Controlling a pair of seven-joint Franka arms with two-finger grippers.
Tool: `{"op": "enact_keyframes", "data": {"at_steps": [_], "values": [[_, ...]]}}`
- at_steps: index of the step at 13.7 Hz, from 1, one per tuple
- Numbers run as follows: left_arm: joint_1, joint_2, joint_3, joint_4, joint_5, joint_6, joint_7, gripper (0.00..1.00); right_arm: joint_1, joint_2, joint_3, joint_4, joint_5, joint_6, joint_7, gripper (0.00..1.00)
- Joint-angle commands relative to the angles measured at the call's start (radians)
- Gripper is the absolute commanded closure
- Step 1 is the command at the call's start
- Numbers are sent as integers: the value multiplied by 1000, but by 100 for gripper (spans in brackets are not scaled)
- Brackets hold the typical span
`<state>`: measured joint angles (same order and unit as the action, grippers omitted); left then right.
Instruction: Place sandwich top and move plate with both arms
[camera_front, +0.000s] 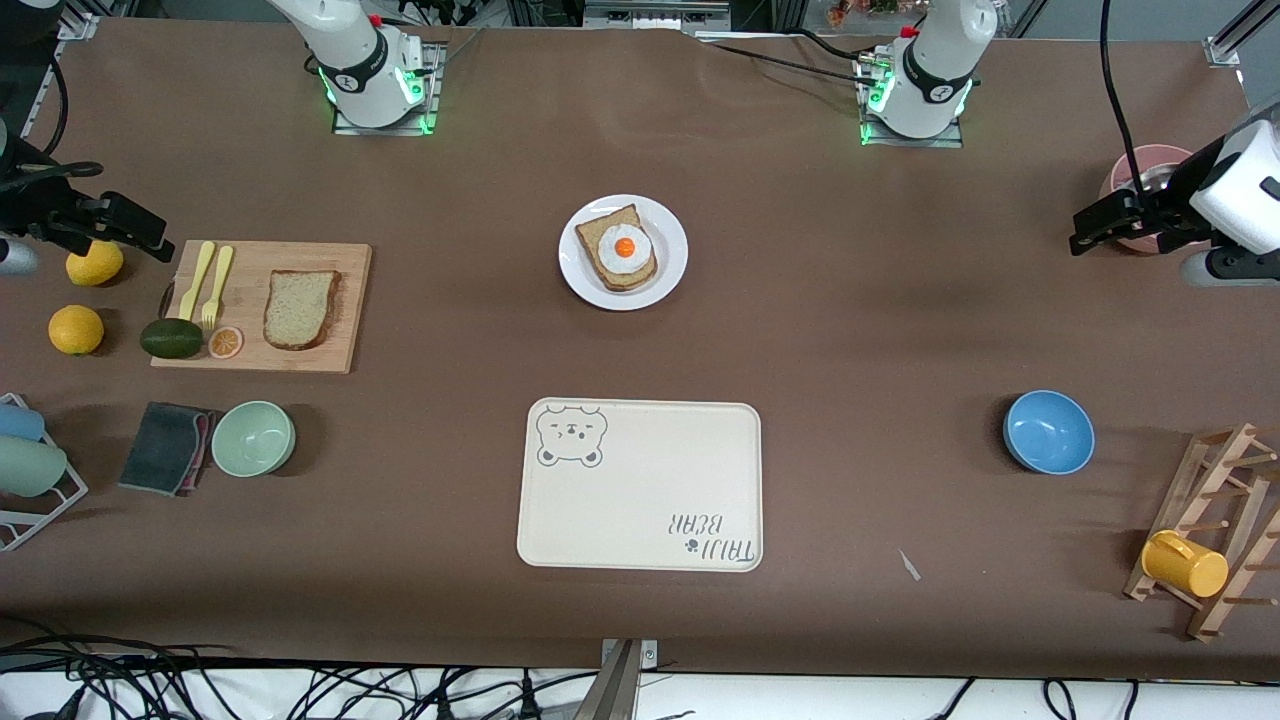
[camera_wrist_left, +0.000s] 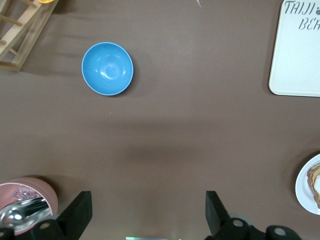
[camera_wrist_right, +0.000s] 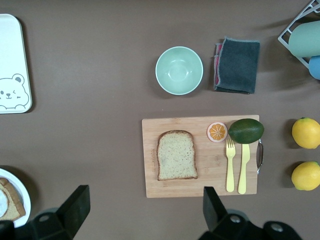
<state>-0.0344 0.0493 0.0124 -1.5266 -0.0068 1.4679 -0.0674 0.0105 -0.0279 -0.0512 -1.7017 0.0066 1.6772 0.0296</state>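
The sandwich top (camera_front: 300, 308), a plain speckled bread slice, lies on a wooden cutting board (camera_front: 352, 290) toward the right arm's end of the table; the right wrist view also shows the slice (camera_wrist_right: 176, 155). At the table's middle is the white plate (camera_front: 672, 225), carrying a bread slice with a fried egg (camera_front: 622, 248). My right gripper (camera_front: 110, 215) hangs open and empty, high beside the board (camera_wrist_right: 150, 185); its fingers (camera_wrist_right: 75, 202) stand wide apart. At the left arm's end my left gripper (camera_front: 1110, 215) hangs open and empty over bare table beside a pink bowl (camera_wrist_left: 35, 192).
A cream bear tray (camera_front: 640, 500) lies nearer the camera than the plate. A green bowl (camera_front: 253, 438), a dark cloth (camera_front: 165, 448) and two lemons (camera_front: 76, 329) surround the board, and an avocado (camera_front: 171, 338) lies on its corner. A blue bowl (camera_front: 1048, 430) and a wooden rack with a yellow cup (camera_front: 1185, 563) stand at the left arm's end.
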Motion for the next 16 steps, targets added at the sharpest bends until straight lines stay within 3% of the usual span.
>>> {"op": "enact_keyframes", "data": {"at_steps": [1, 16], "values": [[-1, 11, 0, 42, 17, -15, 5, 0, -6, -30, 7, -24, 0, -4, -14, 0], [1, 11, -2, 28, 54, 3, 14, 0, -4, -18, 10, -26, -2, -60, 0, 0]]}}
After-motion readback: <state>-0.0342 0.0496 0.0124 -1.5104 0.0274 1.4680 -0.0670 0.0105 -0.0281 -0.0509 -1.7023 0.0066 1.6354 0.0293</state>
